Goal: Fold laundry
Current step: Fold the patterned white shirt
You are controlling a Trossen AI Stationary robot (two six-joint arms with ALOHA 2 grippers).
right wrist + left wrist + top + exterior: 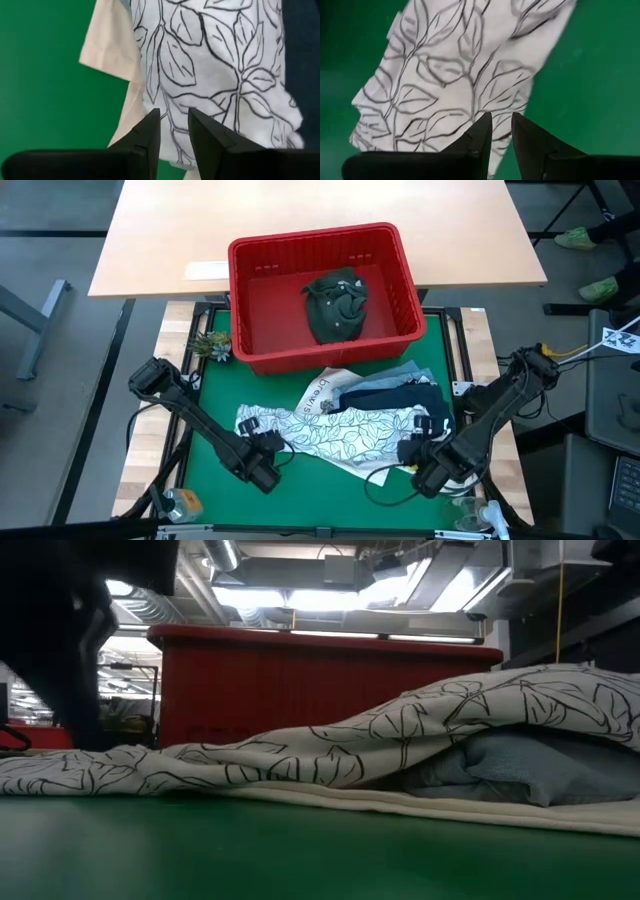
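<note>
A white garment with a dark leaf print (330,430) lies spread on the green mat and partly over a pile of light blue denim (405,375), navy cloth (390,398) and a cream tote bag (325,393). A dark olive garment (335,305) lies in the red basket (300,242). My left gripper (268,445) points steeply down over the leaf garment's left end (445,75), and a narrow gap shows between its fingers (501,124). My right gripper (418,448) points down over the garment's right part (220,65), beside the tote's cream edge (107,45). Its fingers (173,117) are also narrowly apart.
The red basket stands at the mat's far side, close behind the pile. A small plant-like object (210,345) sits at the mat's far left corner. Small objects (180,502) lie by the near left corner. Bare green mat (210,410) lies left of and in front of the garment.
</note>
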